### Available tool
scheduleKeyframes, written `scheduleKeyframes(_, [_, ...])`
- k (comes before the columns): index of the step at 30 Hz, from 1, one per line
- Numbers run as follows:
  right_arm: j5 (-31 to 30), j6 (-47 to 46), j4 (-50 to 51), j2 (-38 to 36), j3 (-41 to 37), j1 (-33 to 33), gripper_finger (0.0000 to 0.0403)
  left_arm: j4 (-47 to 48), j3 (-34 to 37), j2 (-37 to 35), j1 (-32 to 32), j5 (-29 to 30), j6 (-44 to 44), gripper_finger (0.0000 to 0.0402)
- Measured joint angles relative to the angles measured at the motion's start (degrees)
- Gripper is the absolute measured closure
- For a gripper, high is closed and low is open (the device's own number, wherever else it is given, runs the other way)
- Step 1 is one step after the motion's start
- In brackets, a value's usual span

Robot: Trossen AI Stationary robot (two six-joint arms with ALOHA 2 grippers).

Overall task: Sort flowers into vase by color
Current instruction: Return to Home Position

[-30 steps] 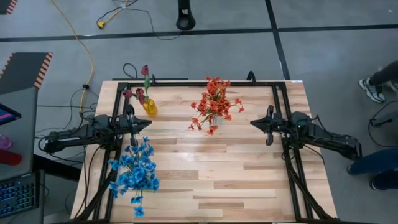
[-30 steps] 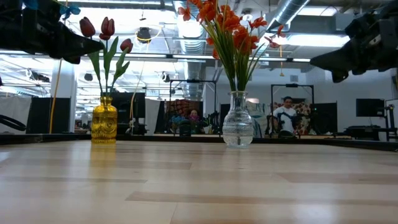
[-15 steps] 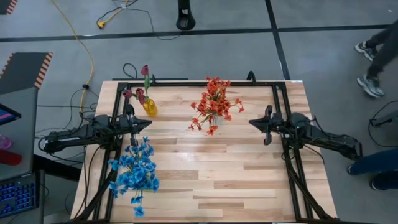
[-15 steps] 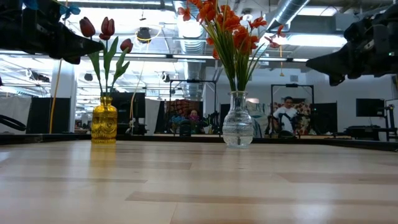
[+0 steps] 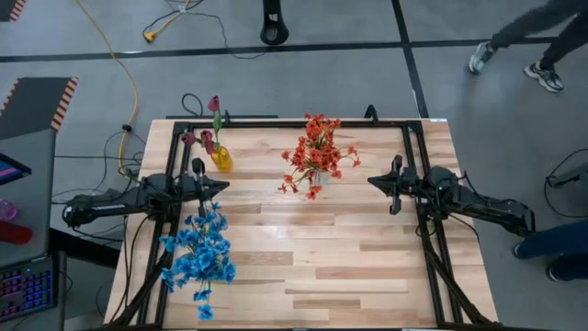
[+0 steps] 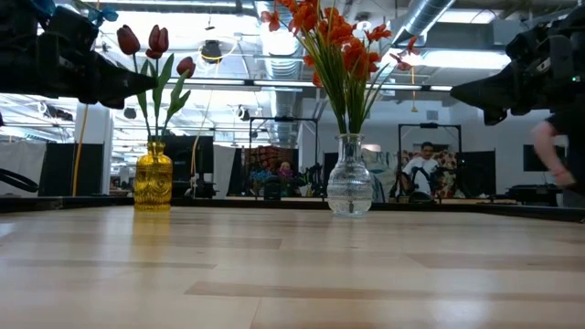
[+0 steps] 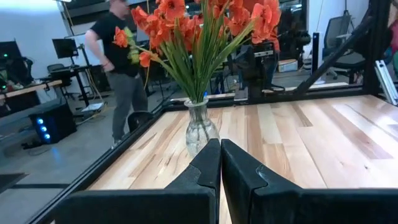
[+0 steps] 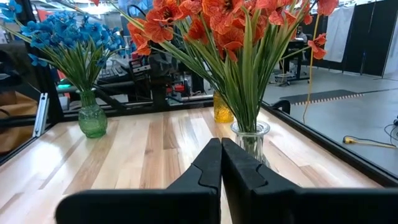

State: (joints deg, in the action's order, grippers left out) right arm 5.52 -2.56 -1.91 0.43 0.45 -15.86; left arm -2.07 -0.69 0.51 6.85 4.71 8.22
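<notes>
Pale plank table [image 5: 349,248] in a grey-floored workshop, a person [image 7: 118,50] beyond. Orange flower sprigs [image 5: 315,152] in a clear glass vase [image 6: 349,178] stand between the left gripper [image 5: 219,185] and right gripper [image 5: 371,181], both pinched together, empty. Blue flower sprigs [image 5: 199,250] and vased maroon tulip buds [image 6: 158,40] flank the left gripper.

Orange flowers [image 5: 315,154] far centre, blue flowers [image 5: 197,253] near left

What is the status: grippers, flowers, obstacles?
Left gripper, right gripper shut, empty, at table sides. Tulips in yellow vase, blue flowers in green vase, orange flowers in clear vase. Person beyond table only.
</notes>
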Motion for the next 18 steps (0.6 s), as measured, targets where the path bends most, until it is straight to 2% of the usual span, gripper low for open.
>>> scheduleKeyframes(18, [0.00,0.00,0.04,0.00,-0.06,0.00,0.0363,0.01,0.15,-0.30,-0.02,-1.50,0.38,0.0401])
